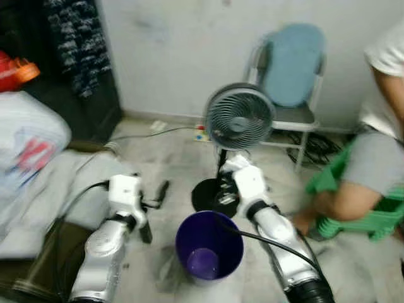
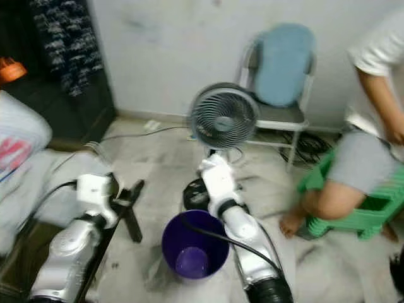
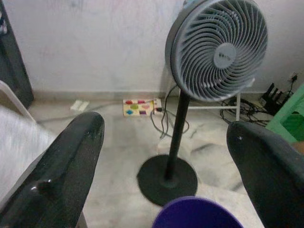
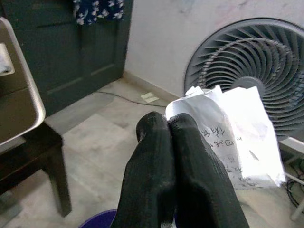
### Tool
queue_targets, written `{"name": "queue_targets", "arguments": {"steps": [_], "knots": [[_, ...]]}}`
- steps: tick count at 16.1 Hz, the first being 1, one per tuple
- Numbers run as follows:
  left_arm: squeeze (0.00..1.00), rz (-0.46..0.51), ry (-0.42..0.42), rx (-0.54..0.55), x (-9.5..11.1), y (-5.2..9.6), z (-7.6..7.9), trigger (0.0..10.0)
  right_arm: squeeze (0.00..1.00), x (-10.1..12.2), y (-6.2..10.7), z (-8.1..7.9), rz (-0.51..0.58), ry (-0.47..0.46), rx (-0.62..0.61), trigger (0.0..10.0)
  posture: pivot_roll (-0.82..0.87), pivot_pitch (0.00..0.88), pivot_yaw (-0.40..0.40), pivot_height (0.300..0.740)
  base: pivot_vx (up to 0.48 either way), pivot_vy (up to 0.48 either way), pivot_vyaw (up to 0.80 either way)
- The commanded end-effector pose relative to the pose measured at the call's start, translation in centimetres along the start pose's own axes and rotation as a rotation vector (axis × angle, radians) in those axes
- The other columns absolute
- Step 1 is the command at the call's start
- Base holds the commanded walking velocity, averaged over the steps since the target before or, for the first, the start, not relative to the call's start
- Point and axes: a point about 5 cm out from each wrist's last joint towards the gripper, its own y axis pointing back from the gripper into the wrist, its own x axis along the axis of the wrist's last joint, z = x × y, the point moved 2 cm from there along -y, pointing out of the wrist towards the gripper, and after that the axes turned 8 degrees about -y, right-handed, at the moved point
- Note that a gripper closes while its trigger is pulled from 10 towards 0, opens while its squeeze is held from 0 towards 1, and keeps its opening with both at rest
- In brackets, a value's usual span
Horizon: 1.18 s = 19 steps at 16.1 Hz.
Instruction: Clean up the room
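Paper, a crumpled white sheet with writing, is pinched between the tightly closed black fingers of the right gripper; the right wrist view shows this, while the eye views show only part of the paper. The right gripper hangs just past the far edge of the round purple plastic bin. The left gripper, left of the bin, has its fingers spread wide and holds nothing. A grey standing fan stands beyond the bin. A person sits on a green plastic stool at the right.
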Motion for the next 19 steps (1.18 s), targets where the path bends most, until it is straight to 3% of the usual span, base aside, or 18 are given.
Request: {"name": "queue_targets", "arguments": {"steps": [1,6,14,19], "knots": [[0.0,0.013,0.009,-0.024,0.45,-0.5,1.05,10.0,0.0,-0.37,0.49,1.41,-0.016,0.012,-0.04,10.0,-0.11,0.0,-0.03,0.74,0.0,0.0,0.0],[0.0,0.02,0.014,-0.027,0.54,-0.47,1.0,10.0,0.0,-0.41,0.4,1.28,-0.015,0.016,-0.037,10.0,-0.11,0.0,-0.029,0.74,0.0,0.0,0.0],[0.0,0.017,0.015,-0.031,0.52,-0.54,1.01,10.0,0.0,-0.38,0.39,1.35,-0.013,0.02,-0.045,10.0,-0.11,0.0,-0.026,0.74,0.293,0.0,0.27],[0.0,0.022,0.023,-0.037,0.6,-0.57,1.08,10.0,0.0,-0.47,0.35,1.31,-0.017,0.023,-0.043,10.0,-0.11,0.0,-0.027,0.74,0.0,0.0,0.0]]}}
